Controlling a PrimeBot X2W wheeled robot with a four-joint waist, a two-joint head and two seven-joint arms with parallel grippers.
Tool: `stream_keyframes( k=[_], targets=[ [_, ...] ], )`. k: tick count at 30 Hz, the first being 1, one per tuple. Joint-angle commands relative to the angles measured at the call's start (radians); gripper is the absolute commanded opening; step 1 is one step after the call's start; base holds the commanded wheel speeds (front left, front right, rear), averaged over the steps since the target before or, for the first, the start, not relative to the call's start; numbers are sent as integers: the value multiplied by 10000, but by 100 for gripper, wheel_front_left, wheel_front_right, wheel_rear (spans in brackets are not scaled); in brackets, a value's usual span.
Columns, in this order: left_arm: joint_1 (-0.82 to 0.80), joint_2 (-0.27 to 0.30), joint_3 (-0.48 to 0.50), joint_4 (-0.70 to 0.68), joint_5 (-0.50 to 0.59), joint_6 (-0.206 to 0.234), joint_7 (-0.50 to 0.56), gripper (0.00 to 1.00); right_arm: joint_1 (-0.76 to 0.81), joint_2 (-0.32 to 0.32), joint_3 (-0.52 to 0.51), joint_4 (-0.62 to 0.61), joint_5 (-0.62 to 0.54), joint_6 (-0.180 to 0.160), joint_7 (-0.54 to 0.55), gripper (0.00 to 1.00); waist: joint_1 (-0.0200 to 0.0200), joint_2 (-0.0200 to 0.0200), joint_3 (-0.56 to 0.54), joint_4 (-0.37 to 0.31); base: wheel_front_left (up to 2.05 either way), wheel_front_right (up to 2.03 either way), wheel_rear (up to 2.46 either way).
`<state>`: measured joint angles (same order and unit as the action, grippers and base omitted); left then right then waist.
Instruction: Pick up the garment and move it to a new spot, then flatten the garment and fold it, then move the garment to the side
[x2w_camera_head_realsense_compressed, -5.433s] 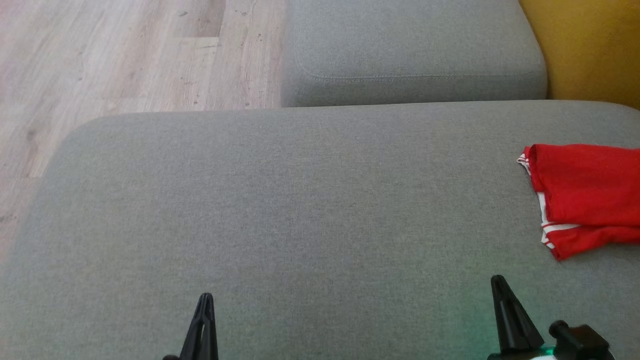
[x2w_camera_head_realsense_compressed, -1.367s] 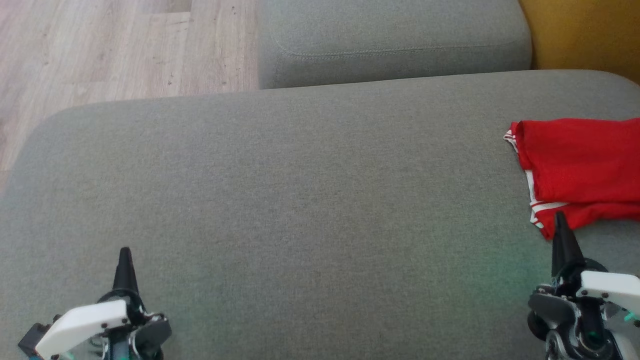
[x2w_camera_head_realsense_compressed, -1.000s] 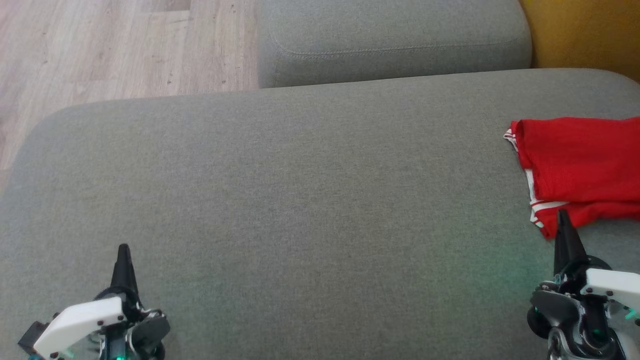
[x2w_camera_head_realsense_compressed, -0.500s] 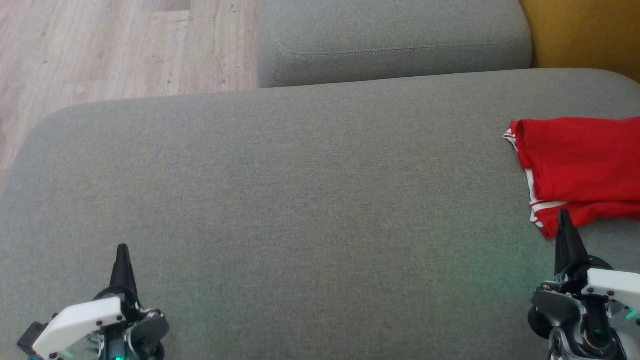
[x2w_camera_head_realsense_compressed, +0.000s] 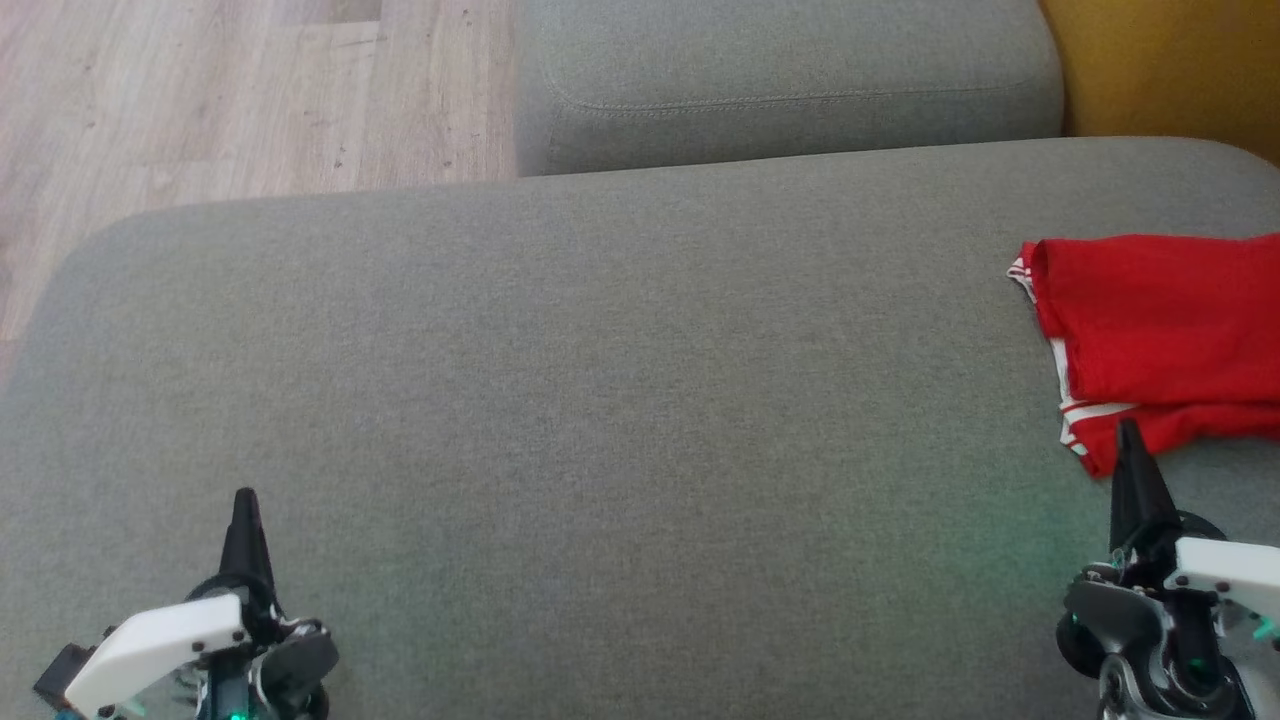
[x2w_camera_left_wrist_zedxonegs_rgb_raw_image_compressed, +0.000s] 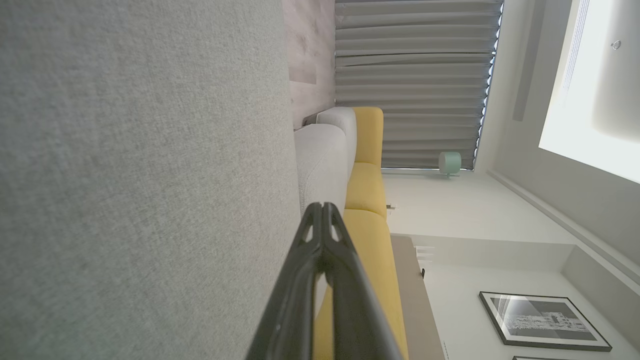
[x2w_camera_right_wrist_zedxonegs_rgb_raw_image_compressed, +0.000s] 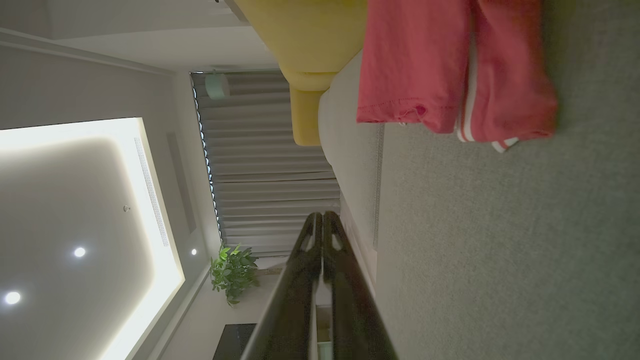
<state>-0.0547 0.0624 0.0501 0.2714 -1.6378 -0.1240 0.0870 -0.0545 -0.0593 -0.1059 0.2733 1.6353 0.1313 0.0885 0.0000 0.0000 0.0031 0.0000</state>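
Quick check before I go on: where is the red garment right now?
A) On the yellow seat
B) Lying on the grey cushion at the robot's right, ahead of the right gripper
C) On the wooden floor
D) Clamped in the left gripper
B: the red garment lies loose on the grey cushion, ahead of the shut right gripper, which holds nothing.

The left gripper (x2w_camera_head_realsense_compressed: 244, 503) sits at the lower left of the head view. Its 2 dark fingers are pressed together into 1 slim spike pointing up the view, and a white wrist cover (x2w_camera_head_realsense_compressed: 160, 645) slants behind it. The right gripper (x2w_camera_head_realsense_compressed: 1128, 435) mirrors this at the lower right, its jaws likewise closed and pointing the same way. In each wrist view the 2 fingertips meet, seemingly with nothing pinched between them.
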Motion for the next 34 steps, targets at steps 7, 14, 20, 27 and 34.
stream_keyframes(
  k=[7, 14, 20, 27, 34],
  targets=[
    [-511, 59, 388, -274, 86, -67, 63, 0, -513, -74, 147, -299, -80, -6, 66, 0, 0, 0, 0, 0, 0, 0, 0],
    [-513, 44, 410, -273, 104, -67, 81, 0, -515, -59, 127, -297, -97, -6, 82, 0, 0, 0, 0, 0, 0, 0, 0],
    [-514, 33, 424, -272, 116, -67, 92, 0, -516, -50, 113, -296, -108, -6, 93, 0, 0, 0, 0, 0, 0, 0, 0],
    [-516, 20, 443, -271, 132, -67, 108, 0, -518, -37, 96, -295, -123, -6, 107, 0, 0, 0, 0, 0, 0, 0, 0],
    [-517, 7, 461, -270, 147, -67, 122, 0, -519, -26, 79, -294, -137, -6, 121, 0, 0, 0, 0, 0, 0, 0, 0]
  ],
)
